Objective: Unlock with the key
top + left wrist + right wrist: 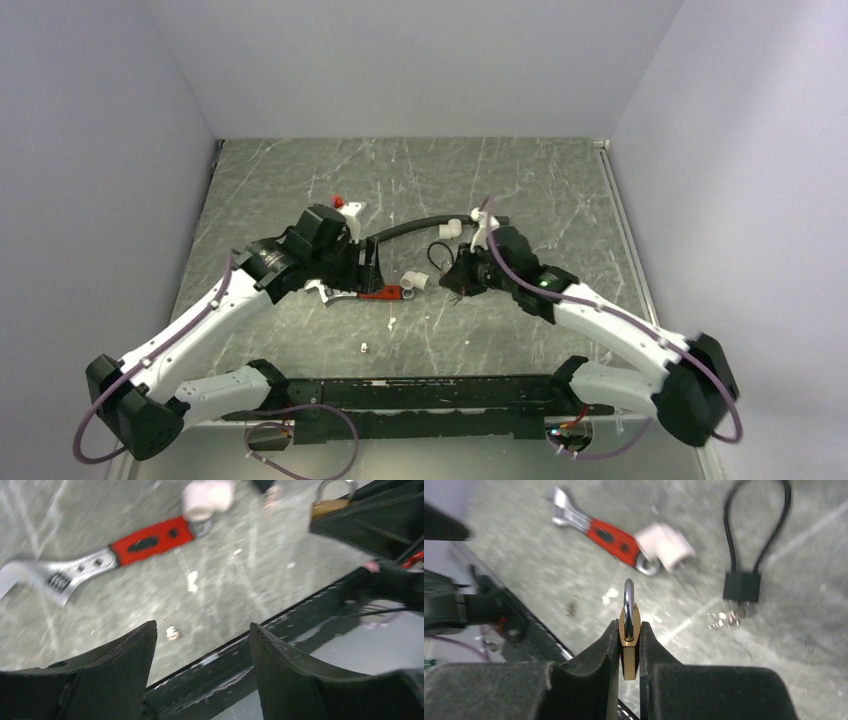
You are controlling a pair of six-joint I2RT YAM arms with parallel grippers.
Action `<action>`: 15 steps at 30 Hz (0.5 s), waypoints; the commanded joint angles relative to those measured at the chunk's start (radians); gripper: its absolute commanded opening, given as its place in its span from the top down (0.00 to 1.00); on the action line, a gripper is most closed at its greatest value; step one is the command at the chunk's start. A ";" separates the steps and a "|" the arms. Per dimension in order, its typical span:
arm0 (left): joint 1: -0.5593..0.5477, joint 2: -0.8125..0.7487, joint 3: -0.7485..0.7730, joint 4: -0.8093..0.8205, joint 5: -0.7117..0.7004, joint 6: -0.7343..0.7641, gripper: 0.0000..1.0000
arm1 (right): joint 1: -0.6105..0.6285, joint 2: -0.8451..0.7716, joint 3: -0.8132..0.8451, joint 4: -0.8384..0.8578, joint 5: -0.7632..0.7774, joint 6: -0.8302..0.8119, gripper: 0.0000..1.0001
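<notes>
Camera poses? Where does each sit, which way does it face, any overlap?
Top external: fixed above and behind both arms, looking down on the table; both show.
Left wrist: low, looking over its open left gripper at the wrench.
Right wrist: looking past the right gripper, shut on the padlock, toward the cable lock.
Shared: all three see the wrench; both wrists see the padlock.

My left arm [190, 335] and right arm [620, 325]: white shells, black joints, purple cables [230, 272] looping alongside, matte black jaws.

Marbled table [520, 190] bears wrench [375, 294], fitting [415, 281], cable lock [742, 586].
</notes>
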 commanded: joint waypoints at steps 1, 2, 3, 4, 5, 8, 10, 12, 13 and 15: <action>-0.012 0.014 -0.084 -0.113 -0.182 -0.085 0.29 | 0.001 0.157 -0.015 0.027 0.068 0.062 1.00; -0.024 0.015 -0.106 -0.115 -0.201 -0.108 0.31 | 0.001 0.199 0.006 -0.014 0.099 0.061 1.00; -0.046 0.021 -0.122 -0.119 -0.229 -0.142 0.35 | 0.002 0.232 0.026 -0.042 0.116 0.058 1.00; -0.076 0.033 -0.128 -0.131 -0.256 -0.183 0.38 | 0.001 0.257 0.035 -0.052 0.121 0.054 1.00; -0.116 0.055 -0.128 -0.158 -0.286 -0.235 0.39 | 0.002 0.270 0.034 -0.043 0.116 0.052 1.00; -0.272 0.160 -0.109 -0.261 -0.432 -0.432 0.42 | 0.002 0.277 0.027 -0.010 0.102 0.058 1.00; -0.358 0.233 -0.125 -0.245 -0.456 -0.513 0.43 | 0.002 0.275 0.026 0.002 0.099 0.062 1.00; -0.404 0.301 -0.141 -0.220 -0.472 -0.573 0.48 | 0.002 0.271 0.025 0.012 0.091 0.061 1.00; -0.418 0.341 -0.141 -0.219 -0.478 -0.597 0.49 | 0.002 0.270 0.027 0.011 0.086 0.061 1.00; -0.441 0.412 -0.136 -0.218 -0.481 -0.630 0.51 | 0.002 0.267 0.031 0.003 0.080 0.056 1.00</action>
